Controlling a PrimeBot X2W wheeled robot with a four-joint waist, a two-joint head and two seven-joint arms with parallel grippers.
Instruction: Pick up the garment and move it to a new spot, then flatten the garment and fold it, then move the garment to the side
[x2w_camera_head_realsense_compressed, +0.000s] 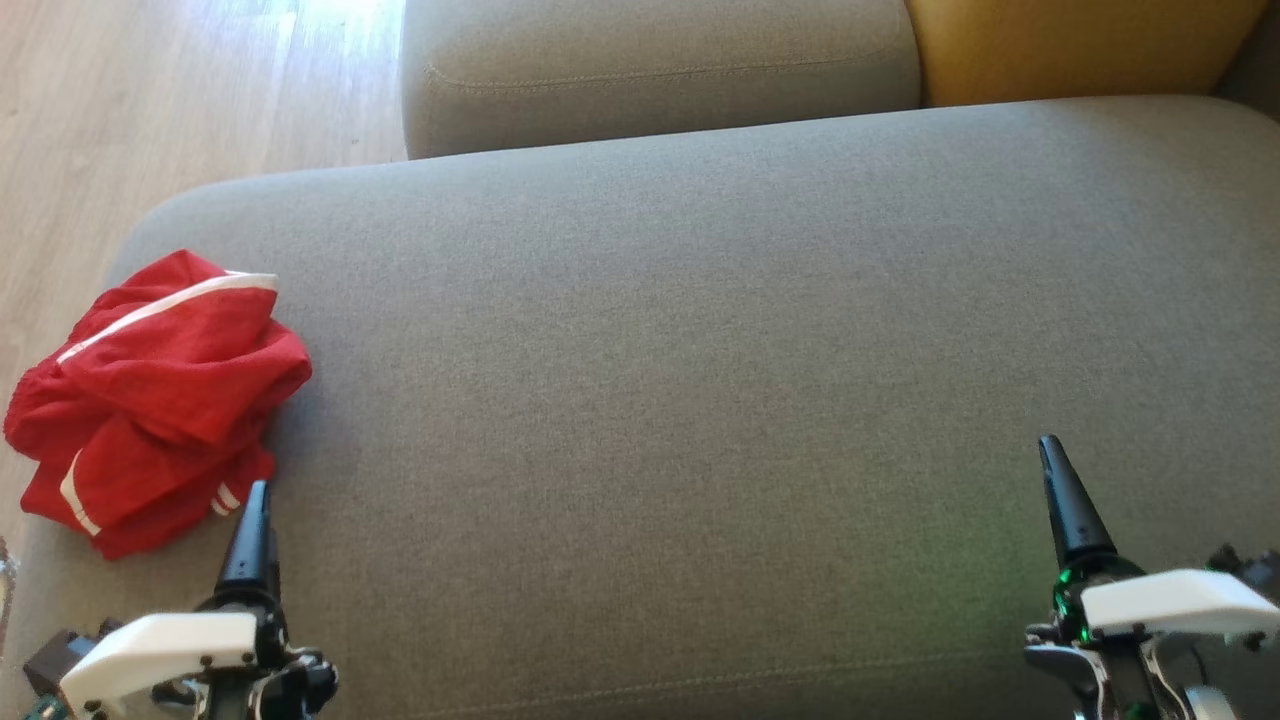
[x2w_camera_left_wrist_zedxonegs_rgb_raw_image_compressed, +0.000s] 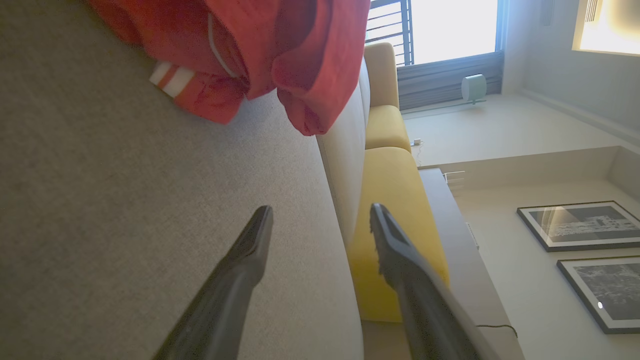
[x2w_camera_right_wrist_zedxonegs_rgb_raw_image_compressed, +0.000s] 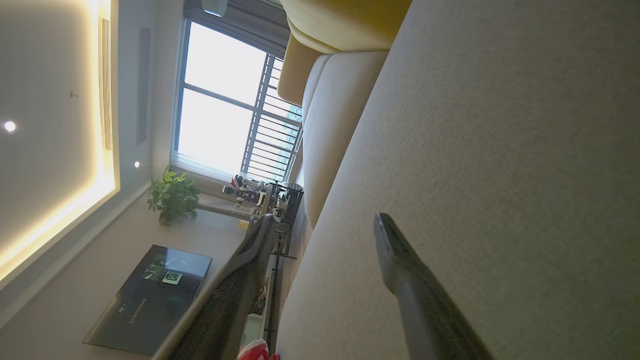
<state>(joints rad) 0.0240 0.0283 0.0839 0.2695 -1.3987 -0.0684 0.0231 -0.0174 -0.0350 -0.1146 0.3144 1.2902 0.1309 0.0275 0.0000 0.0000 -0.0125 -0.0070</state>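
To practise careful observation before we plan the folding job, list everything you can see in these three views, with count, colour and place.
garment: one, red with white stripes, crumpled at the seat cushion's left end
seat cushion: one, grey, spanning the head view
back cushion: one, grey, behind the seat cushion
yellow cushions: several, yellow, right of the back cushion
floor: one, pale wood, left of the seat cushion
framed pictures: two, black frames, wall, left wrist view
potted plant: one, green, right wrist view
left gripper: one, dark jaws open, just short of the garment
right gripper: one, dark jaws open, over bare seat cushion
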